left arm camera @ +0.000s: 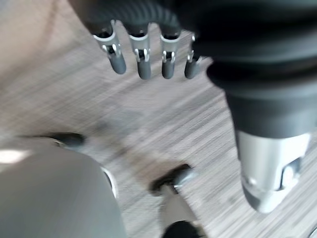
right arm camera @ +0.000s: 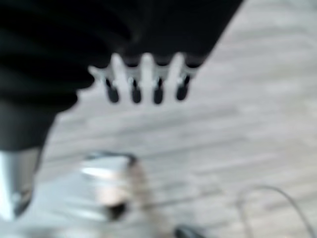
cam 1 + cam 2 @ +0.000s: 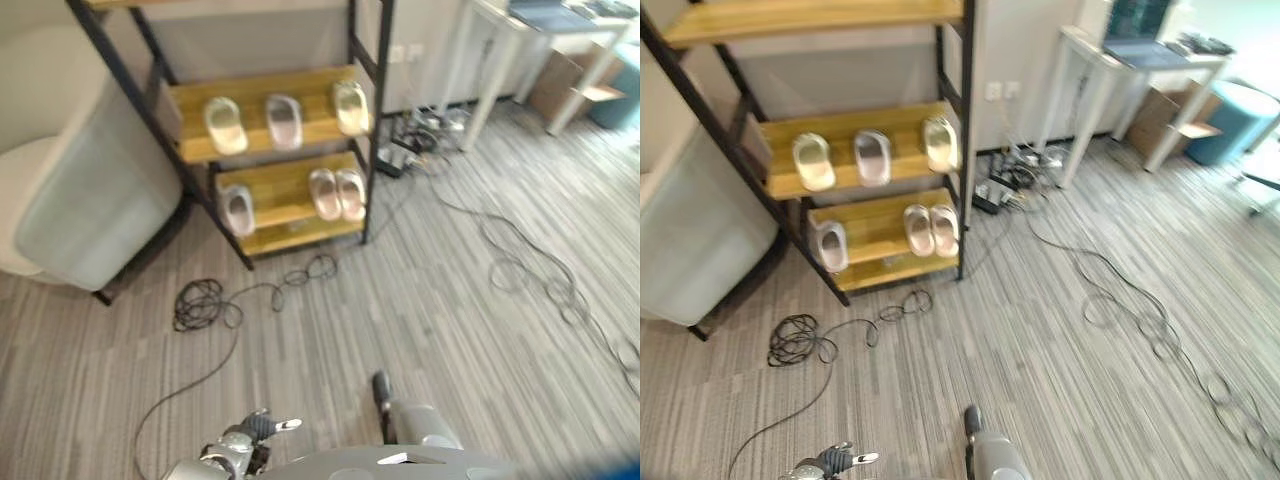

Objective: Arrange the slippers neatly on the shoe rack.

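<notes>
Down at the bottom of the head view, closest of all, the left hand hung low over the wooden floor. Its own wrist view showed its fingers straight and spread apart, holding nothing. The right hand also hung over the floor, fingers straight and apart, with nothing in it.

Well away from both hands stood the shoe rack, next to a pale grey chair. All the slippers were already on it. Three sat on the middle shelf: one slipper on the left, one in the middle and one on the right, each with a gap between. On the lower shelf, a pair sat side by side, touching, and one lone slipper sat near the left edge, well apart from the pair.

It looked like the job was nearly finished, or maybe just needed tidying. To do it well, the robot would need to get closer first, stepping around the black cable coil on the floor. Then it could push the lone slippers together gently, toes pointing the same way, without knocking the good pair.
</notes>
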Controlling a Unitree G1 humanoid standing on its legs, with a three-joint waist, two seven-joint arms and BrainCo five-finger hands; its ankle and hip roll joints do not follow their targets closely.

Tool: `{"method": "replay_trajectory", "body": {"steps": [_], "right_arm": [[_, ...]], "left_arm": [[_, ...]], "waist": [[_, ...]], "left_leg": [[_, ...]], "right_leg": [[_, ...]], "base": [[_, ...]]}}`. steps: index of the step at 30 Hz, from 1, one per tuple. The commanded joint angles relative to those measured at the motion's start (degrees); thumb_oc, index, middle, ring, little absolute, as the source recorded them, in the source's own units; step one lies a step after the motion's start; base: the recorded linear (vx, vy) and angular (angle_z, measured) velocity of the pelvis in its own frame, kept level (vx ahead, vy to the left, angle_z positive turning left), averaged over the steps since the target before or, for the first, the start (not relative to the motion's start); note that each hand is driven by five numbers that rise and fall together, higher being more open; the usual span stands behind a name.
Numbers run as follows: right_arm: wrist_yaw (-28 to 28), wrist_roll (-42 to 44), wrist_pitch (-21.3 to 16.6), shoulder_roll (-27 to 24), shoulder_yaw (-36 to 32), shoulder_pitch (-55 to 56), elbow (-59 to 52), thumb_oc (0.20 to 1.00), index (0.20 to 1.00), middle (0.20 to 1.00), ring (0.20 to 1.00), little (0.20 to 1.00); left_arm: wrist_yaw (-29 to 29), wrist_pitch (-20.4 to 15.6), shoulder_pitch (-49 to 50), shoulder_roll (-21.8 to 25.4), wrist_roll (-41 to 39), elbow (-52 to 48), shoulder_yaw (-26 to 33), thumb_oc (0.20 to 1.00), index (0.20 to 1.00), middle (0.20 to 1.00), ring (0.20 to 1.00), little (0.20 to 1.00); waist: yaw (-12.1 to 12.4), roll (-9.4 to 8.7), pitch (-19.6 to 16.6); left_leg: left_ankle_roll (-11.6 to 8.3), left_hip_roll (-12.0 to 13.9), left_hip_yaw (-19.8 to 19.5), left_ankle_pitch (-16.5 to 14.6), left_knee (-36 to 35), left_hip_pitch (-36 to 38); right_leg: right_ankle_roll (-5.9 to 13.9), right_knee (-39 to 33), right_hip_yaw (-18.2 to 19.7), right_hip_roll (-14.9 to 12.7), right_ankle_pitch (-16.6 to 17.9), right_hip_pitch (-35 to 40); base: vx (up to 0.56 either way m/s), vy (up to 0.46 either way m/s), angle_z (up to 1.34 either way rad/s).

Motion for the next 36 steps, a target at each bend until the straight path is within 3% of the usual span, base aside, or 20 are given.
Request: {"method": "replay_trajectory", "body": {"steps": [1, 3, 4, 5, 6, 7, 8, 9, 10, 13, 14, 16, 20, 21, 22, 27, 28, 31, 33, 36], "right_arm": [[0.1, 0.9, 0.5, -1.5, 0.6, 1.1, -0.6, 1.000, 1.000, 1.000, 1.000, 1.000], [-0.4, 1.4, 0.1, -2.0, 0.8, 0.4, -0.9, 1.000, 1.000, 1.000, 1.000, 1.000], [-0.8, 1.4, -0.2, -2.5, 1.3, -0.5, -1.4, 1.000, 1.000, 1.000, 1.000, 1.000], [-1.0, 1.2, -0.2, -2.8, 1.6, -1.0, -1.7, 1.000, 1.000, 1.000, 1.000, 1.000], [-1.0, 1.2, -0.2, -2.8, 1.6, -1.0, -1.7, 1.000, 1.000, 1.000, 1.000, 1.000], [-1.4, 0.6, -0.6, -3.6, 2.4, -2.0, -2.0, 1.000, 1.000, 1.000, 1.000, 1.000], [-1.4, 0.6, -0.6, -3.6, 2.4, -2.0, -2.0, 1.000, 1.000, 1.000, 1.000, 1.000], [-1.5, 0.5, -0.7, -3.6, 2.7, -2.3, -2.1, 1.000, 1.000, 1.000, 1.000, 1.000], [-1.5, 0.5, -0.8, -3.3, 2.8, -2.3, -2.1, 1.000, 1.000, 1.000, 1.000, 1.000], [-1.3, 0.0, -0.8, -2.3, 3.7, -2.2, -2.1, 1.000, 1.000, 1.000, 1.000, 1.000], [-1.2, -0.8, -0.7, -1.0, 4.9, -2.1, -2.1, 1.000, 1.000, 1.000, 1.000, 1.000], [-1.1, -1.8, -0.7, 0.1, 6.3, -2.2, -2.4, 1.000, 1.000, 1.000, 1.000, 1.000], [-1.0, -3.0, -0.6, 0.5, 7.3, -2.1, -2.2, 1.000, 1.000, 1.000, 1.000, 1.000], [-0.6, -4.4, -0.4, 0.9, 6.8, -1.2, -1.6, 1.000, 1.000, 1.000, 1.000, 1.000], [-0.6, -4.4, -0.4, 1.0, 6.5, -0.9, -1.6, 1.000, 1.000, 1.000, 1.000, 1.000], [-0.5, -3.3, -0.3, 0.8, 4.7, -0.1, -1.8, 1.000, 1.000, 1.000, 1.000, 1.000], [-0.3, -3.6, -0.3, 1.3, 4.7, -0.2, -2.2, 1.000, 1.000, 1.000, 1.000, 1.000], [-0.4, -3.7, -0.4, 1.6, 4.7, -0.4, -2.7, 1.000, 1.000, 1.000, 1.000, 1.000], [-0.4, -3.7, -0.5, 1.7, 4.7, -1.3, -3.4, 1.000, 1.000, 1.000, 1.000, 1.000], [-0.9, -3.5, -1.0, 1.7, 5.0, -2.3, -4.7, 1.000, 1.000, 1.000, 1.000, 1.000]], "left_arm": [[-0.2, 0.2, 0.0, 3.0, -3.3, -0.7, 0.4, 1.000, 1.000, 1.000, 1.000, 1.000], [-0.4, 0.1, -0.2, 3.4, -5.3, -1.8, 1.2, 1.000, 1.000, 1.000, 1.000, 1.000], [-0.2, 0.1, -0.5, 3.8, -6.6, -2.6, 1.8, 1.000, 1.000, 1.000, 1.000, 1.000], [-0.1, 0.2, -0.6, 4.1, -7.1, -2.9, 2.2, 1.000, 1.000, 1.000, 1.000, 1.000], [-0.1, 0.2, -0.6, 4.1, -7.1, -2.9, 2.2, 1.000, 1.000, 1.000, 1.000, 1.000], [-0.5, 0.1, -1.4, 4.3, -8.3, -3.5, 2.4, 1.000, 1.000, 1.000, 1.000, 1.000], [-0.5, 0.1, -1.4, 4.2, -8.3, -3.5, 2.4, 1.000, 1.000, 1.000, 1.000, 1.000], [-0.5, 0.2, -1.6, 4.1, -8.7, -3.6, 2.7, 1.000, 1.000, 1.000, 1.000, 1.000], [-0.5, 0.1, -1.5, 4.0, -8.3, -3.4, 2.5, 1.000, 1.000, 1.000, 1.000, 1.000], [-0.4, 0.0, -1.5, 4.0, -7.7, -3.2, 2.4, 1.000, 1.000, 1.000, 1.000, 1.000], [0.0, 0.1, -1.6, 4.3, -7.4, -3.0, 2.5, 1.000, 1.000, 1.000, 1.000, 1.000], [0.2, 0.2, -1.8, 4.4, -7.3, -2.8, 2.7, 1.000, 1.000, 1.000, 1.000, 1.000], [0.4, 0.5, -1.8, 4.9, -7.2, -2.0, 2.9, 1.000, 1.000, 1.000, 1.000, 1.000], [0.5, 1.1, -0.1, 5.0, -4.5, -0.4, 3.1, 1.000, 1.000, 1.000, 1.000, 1.000], [0.5, 1.2, 0.1, 5.1, -3.9, -0.2, 3.0, 1.000, 1.000, 1.000, 1.000, 1.000], [0.3, 1.3, 0.6, 5.2, -2.8, 0.2, 2.6, 1.000, 1.000, 1.000, 1.000, 1.000], [0.3, 1.0, 0.2, 5.4, -3.0, -1.1, 2.4, 1.000, 1.000, 1.000, 1.000, 1.000], [0.4, 0.8, -0.7, 5.7, -3.5, -2.2, 2.3, 1.000, 1.000, 1.000, 1.000, 1.000], [0.9, 0.7, -2.1, 6.3, -4.3, -3.3, 2.3, 1.000, 1.000, 1.000, 1.000, 1.000], [2.1, -0.2, -3.4, 7.0, -1.6, -5.2, -0.4, 1.000, 1.000, 1.000, 1.000, 1.000]], "waist": [[-0.9, 0.02, -1.3], [0.5, -1.16, -0.1], [0.9, -2.72, 0.8], [1.2, -3.46, 1.4], [1.3, -3.37, 1.5], [1.7, -4.57, 1.8], [1.9, -4.39, 2.0], [2.8, -4.69, 1.9], [3.3, -5.17, 1.7], [5.0, -5.42, 2.0], [6.7, -5.38, 2.0], [8.5, -5.08, 1.9], [10.1, -5.31, 1.9], [9.9, -4.93, -0.4], [9.5, -5.23, -0.9], [9.3, -6.63, -2.8], [9.5, -7.50, -3.6], [9.5, -7.66, -3.5], [8.8, -7.19, -2.4], [7.4, -5.81, -1.3]], "left_leg": [[3.57, -0.1, 1.3, 6.0, 2.0, -3.7], [2.74, -0.4, 3.1, 12.0, 14.6, -10.8], [3.78, -0.7, 5.4, 14.8, 20.0, -14.7], [4.81, 0.1, 8.5, 14.4, 23.4, -16.6], [4.83, 0.2, 8.6, 14.2, 23.7, -16.6], [5.41, 2.0, 15.7, 12.4, 23.7, -20.4], [5.44, 2.2, 15.8, 12.1, 24.0, -20.2], [5.86, 1.8, 19.9, 8.6, 19.5, -21.7], [5.90, 0.8, 21.2, 7.1, 16.5, -23.1], [5.80, -0.1, 23.3, 7.5, 9.6, -26.3], [4.88, 0.5, 23.5, 11.9, 3.3, -28.6], [3.97, 1.1, 22.0, 15.7, -1.3, -30.0], [3.57, 1.2, 20.2, 17.9, -5.9, -31.4], [4.13, 1.3, 20.7, 19.8, -9.7, -29.0], [4.28, 0.9, 21.1, 19.5, -9.2, -28.6], [5.88, -1.5, 22.3, 15.7, -5.8, -28.6], [7.36, -3.3, 23.4, 12.6, -3.9, -28.5], [8.41, -4.5, 23.5, 10.8, -3.2, -27.9], [9.41, -5.1, 23.0, 9.5, -2.6, -26.9], [10.86, -5.6, 21.0, 7.7, -3.0, -23.7]], "right_leg": [[6.24, -1.9, 2.7, -1.7, 0.9, 0.1], [4.72, -2.7, 2.5, -1.8, -0.9, 4.0], [3.68, -3.4, 2.1, -2.2, -1.3, 5.8], [2.86, -3.7, 1.9, -2.2, -1.8, 7.2], [2.87, -3.6, 1.9, -2.1, -1.8, 7.3], [1.77, -4.5, 0.8, -2.1, -3.2, 10.2], [1.78, -4.5, 0.9, -1.9, -3.3, 10.4], [1.84, -5.3, 0.3, -1.8, -4.2, 12.7], [2.06, -6.0, 0.0, -1.9, -4.7, 13.7], [2.38, -7.0, -0.6, -1.5, -6.0, 16.8], [2.47, -8.0, -0.5, -0.6, -7.6, 19.8], [2.42, -8.4, 0.2, 0.3, -9.1, 22.7], [2.51, -8.6, 1.5, 0.2, -10.9, 26.0], [3.53, -8.6, 1.7, -0.8, -11.8, 26.9], [3.96, -8.6, 1.6, -1.5, -11.7, 26.9], [7.02, -8.4, 2.2, -5.4, -8.9, 26.9], [9.20, -5.4, 3.0, -7.7, -4.7, 25.3], [10.73, -0.4, 2.6, -8.2, -1.3, 22.7], [12.23, 7.5, 2.4, -8.4, 4.2, 18.4], [11.78, 14.2, 1.8, -7.7, 6.9, 14.0]], "base": [[0.25, -0.262, 0.94], [0.20, -0.276, 0.80], [0.14, -0.323, 0.36], [0.07, -0.235, 0.28], [0.15, -0.300, 0.11], [0.12, -0.189, 0.16], [0.27, -0.255, 0.24], [0.24, -0.075, 0.28], [0.32, -0.088, 0.28], [0.21, -0.008, 0.16], [0.41, 0.016, -0.24], [0.39, 0.057, -0.19], [0.35, 0.132, -0.36], [0.45, 0.262, -0.49], [0.54, 0.325, -0.53], [0.27, 0.221, -0.14], [0.22, 0.227, -0.07], [0.20, 0.221, -0.19], [0.13, 0.189, 0.08], [0.16, 0.143, 0.20]]}}
